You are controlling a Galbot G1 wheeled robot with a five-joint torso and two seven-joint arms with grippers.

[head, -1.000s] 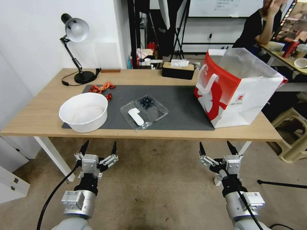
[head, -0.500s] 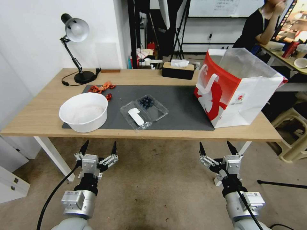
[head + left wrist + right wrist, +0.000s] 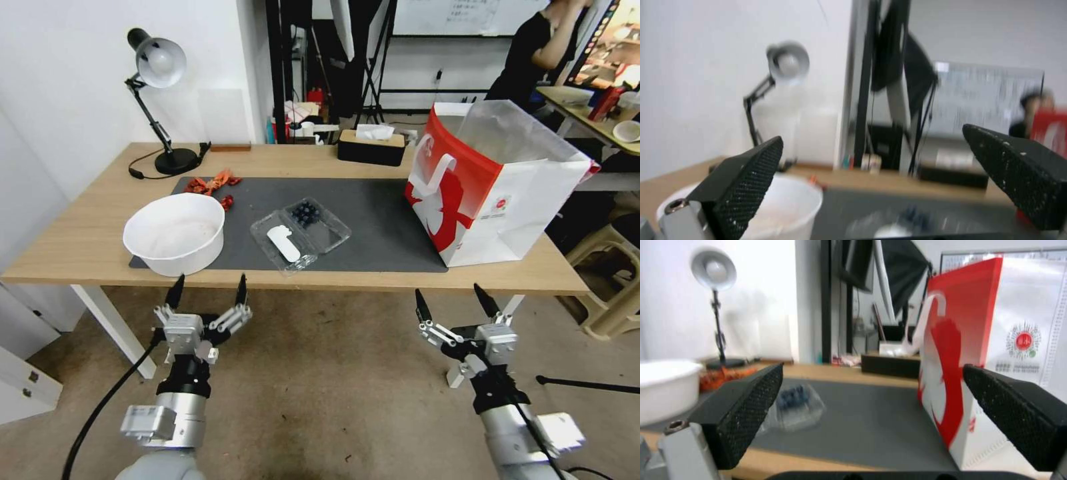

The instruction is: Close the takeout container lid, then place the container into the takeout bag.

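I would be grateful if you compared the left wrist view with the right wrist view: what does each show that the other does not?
Left wrist view alone: the open left tool and a person far behind. Right wrist view alone: the open right tool, the takeout bag's white strap handle and round logo, and red scraps by the lamp's base. Both share the desk lamp, white bowl, grey mat, takeout container and the takeout bag.
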